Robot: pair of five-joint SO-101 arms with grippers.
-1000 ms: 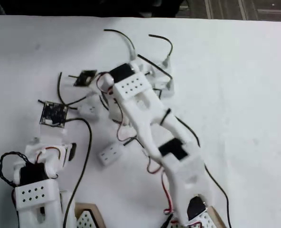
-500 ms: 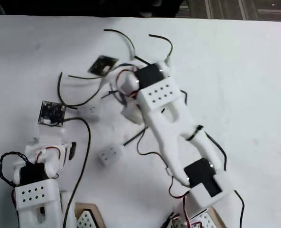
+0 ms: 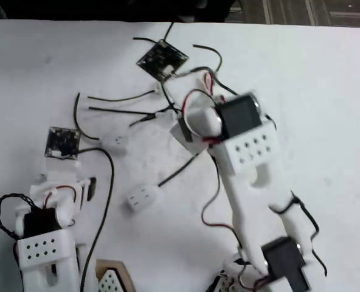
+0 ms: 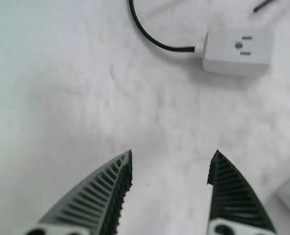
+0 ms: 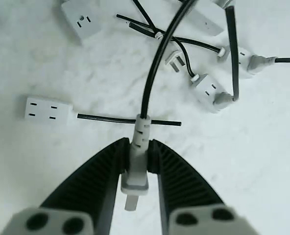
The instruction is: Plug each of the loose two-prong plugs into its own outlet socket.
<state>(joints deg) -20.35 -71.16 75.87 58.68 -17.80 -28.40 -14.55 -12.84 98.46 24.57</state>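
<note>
The right gripper (image 5: 139, 143), clamped on a plug (image 5: 134, 177), has swung clear of the tangle, so a socket (image 5: 49, 109) just ahead comes next; the left gripper (image 4: 173, 161) gapes wide, empty.

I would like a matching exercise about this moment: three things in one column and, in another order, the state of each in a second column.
Things:
1. left tool
2. right tool
3. outlet socket

States:
a. lies on the table, nothing plugged in
b. open above the table
c. shut on a two-prong plug

Pairs: 1-b; 2-c; 3-a
</note>
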